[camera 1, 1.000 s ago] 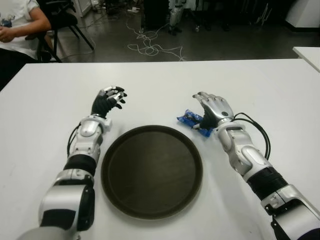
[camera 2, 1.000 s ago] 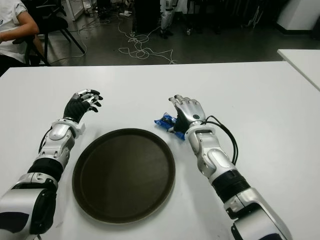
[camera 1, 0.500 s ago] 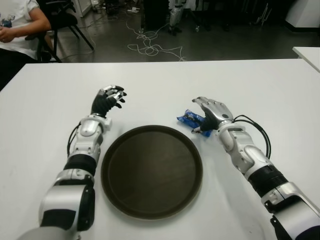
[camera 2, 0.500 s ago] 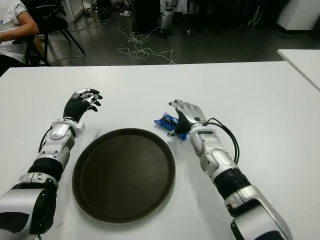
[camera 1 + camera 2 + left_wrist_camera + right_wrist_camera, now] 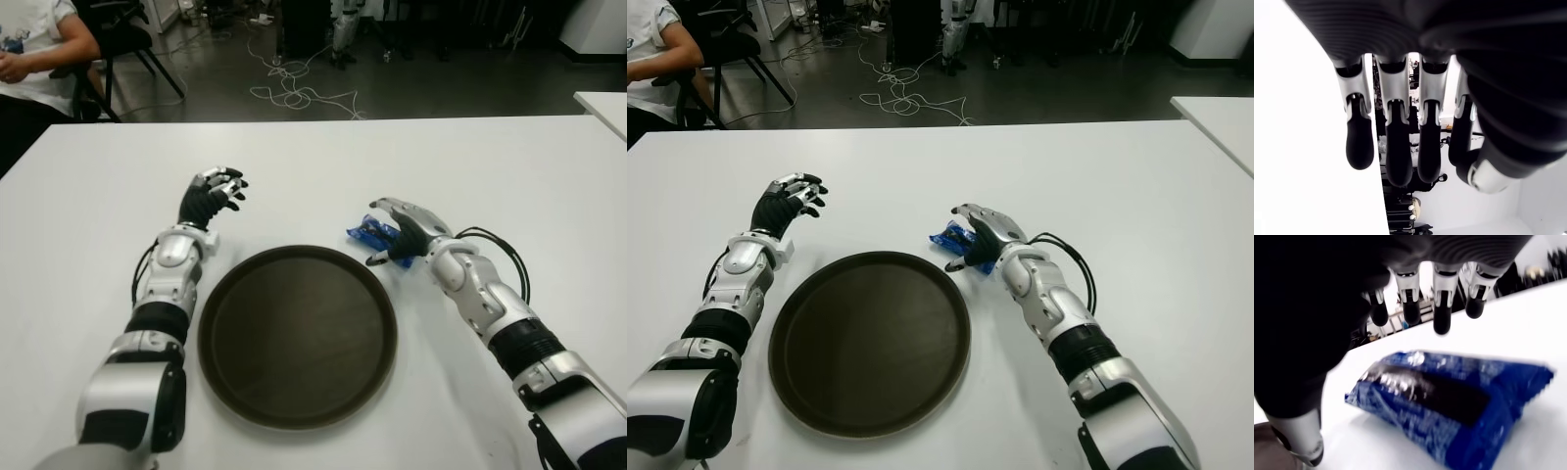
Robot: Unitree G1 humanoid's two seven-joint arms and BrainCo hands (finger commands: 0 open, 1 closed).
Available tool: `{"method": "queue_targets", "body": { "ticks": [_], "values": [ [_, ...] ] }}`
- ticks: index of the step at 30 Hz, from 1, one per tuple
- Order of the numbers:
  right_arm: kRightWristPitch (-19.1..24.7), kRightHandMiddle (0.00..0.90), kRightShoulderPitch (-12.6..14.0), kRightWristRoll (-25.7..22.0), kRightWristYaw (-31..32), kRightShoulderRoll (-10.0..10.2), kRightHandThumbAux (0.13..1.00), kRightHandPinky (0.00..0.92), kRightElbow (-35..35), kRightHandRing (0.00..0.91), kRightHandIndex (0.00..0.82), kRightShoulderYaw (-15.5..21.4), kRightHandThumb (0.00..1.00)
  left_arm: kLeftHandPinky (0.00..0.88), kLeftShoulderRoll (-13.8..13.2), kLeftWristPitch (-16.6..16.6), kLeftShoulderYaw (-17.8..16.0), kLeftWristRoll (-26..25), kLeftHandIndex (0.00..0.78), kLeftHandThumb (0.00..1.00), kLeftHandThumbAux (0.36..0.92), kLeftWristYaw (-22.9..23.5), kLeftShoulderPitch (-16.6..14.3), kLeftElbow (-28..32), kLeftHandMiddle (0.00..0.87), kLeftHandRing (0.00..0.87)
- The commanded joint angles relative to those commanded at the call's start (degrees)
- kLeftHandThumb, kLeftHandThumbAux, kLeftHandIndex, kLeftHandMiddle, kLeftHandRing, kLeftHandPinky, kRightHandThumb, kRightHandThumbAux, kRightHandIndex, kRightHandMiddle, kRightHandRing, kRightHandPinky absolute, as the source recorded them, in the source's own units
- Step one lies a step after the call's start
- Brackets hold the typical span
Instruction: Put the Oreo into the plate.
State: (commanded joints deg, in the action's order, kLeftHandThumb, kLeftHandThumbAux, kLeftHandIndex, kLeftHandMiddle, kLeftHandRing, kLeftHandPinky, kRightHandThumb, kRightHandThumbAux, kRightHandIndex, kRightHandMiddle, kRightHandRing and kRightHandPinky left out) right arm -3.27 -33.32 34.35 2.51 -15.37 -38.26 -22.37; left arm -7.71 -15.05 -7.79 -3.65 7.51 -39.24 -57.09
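The blue Oreo packet [image 5: 369,232] lies flat on the white table [image 5: 490,166], just beyond the right rim of the round dark plate [image 5: 298,335]. My right hand [image 5: 399,233] hovers over the packet with fingers spread, thumb reaching down toward the plate side. In the right wrist view the Oreo packet [image 5: 1449,401] lies under the open fingers [image 5: 1441,323], which do not close on it. My left hand [image 5: 213,192] shows left of the plate's far edge, fingers relaxed and holding nothing.
A seated person [image 5: 34,49] is at the far left corner beyond the table. Cables [image 5: 294,93] lie on the floor behind. Another white table's corner [image 5: 605,103] shows at the far right.
My right hand has tilted forward and lowered over the Oreo packet, its fingers stretching out toward the left. The packet and my left hand have stayed put.
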Motion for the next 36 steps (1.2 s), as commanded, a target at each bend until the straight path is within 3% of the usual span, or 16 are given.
{"method": "queue_targets", "body": {
  "ticks": [22, 36],
  "values": [
    [-3.3, 0.077, -3.1, -1.0, -2.2, 1.0, 0.711, 0.052, -8.9, 0.065, 0.076, -0.4, 0.000, 0.554, 0.3, 0.4, -0.2, -0.3, 0.419, 0.834, 0.672, -0.3, 0.2, 0.7, 0.465, 0.502],
    [-6.0, 0.071, -4.5, -1.3, -3.4, 1.7, 0.772, 0.053, -13.6, 0.056, 0.087, -0.7, 0.000, 0.582, 0.3, 0.9, -0.3, -0.8, 0.419, 0.835, 0.672, 0.4, 0.6, 1.6, 0.466, 0.511]
  ]
}}
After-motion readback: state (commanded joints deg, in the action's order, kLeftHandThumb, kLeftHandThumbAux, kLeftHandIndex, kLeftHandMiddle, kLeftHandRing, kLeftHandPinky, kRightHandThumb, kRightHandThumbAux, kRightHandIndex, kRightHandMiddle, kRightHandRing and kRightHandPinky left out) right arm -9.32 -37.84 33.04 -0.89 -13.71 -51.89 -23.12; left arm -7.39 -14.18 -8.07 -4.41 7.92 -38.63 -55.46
